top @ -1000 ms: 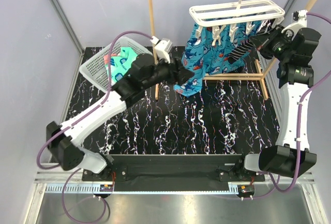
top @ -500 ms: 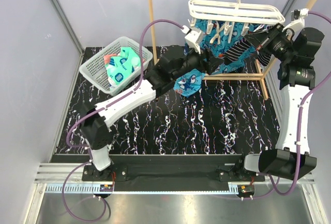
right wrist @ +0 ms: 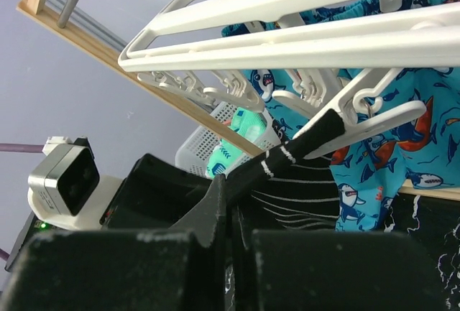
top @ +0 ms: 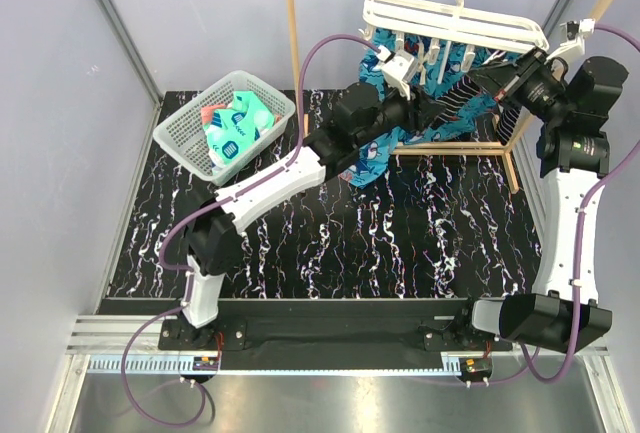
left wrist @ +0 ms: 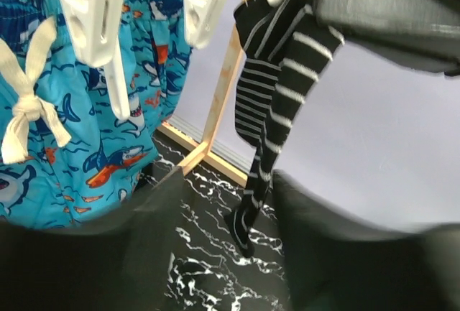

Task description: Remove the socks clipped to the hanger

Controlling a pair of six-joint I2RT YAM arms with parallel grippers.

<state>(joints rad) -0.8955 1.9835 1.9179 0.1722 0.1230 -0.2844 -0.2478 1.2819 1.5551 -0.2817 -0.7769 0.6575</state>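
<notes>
The white hanger (top: 455, 21) hangs tilted from the rack's rail. One black-and-white striped sock (top: 463, 103) is still held by a white clip (right wrist: 374, 113). My right gripper (top: 492, 79) is shut on that sock's cuff, just below the clip; in the right wrist view its jaws (right wrist: 231, 189) pinch the dark fabric (right wrist: 316, 196). My left gripper (top: 440, 109) has come in under the hanger, open. In the left wrist view the sock (left wrist: 277, 103) dangles with its toe in the gap of the left gripper (left wrist: 230, 253), touching neither finger. Teal and coral socks (top: 235, 125) lie in the basket.
A white mesh basket (top: 188, 133) stands at the back left. Blue shark-print cloth (top: 380, 148) hangs from the hanger next to my left wrist. The wooden rack (top: 293, 63) has a post just left of the hanger and a base bar (top: 450, 149) on the table.
My left arm has swung right from near the basket to under the hanger, and its jaws have narrowed. The hanger has tilted. My right gripper stays shut on the striped sock.
</notes>
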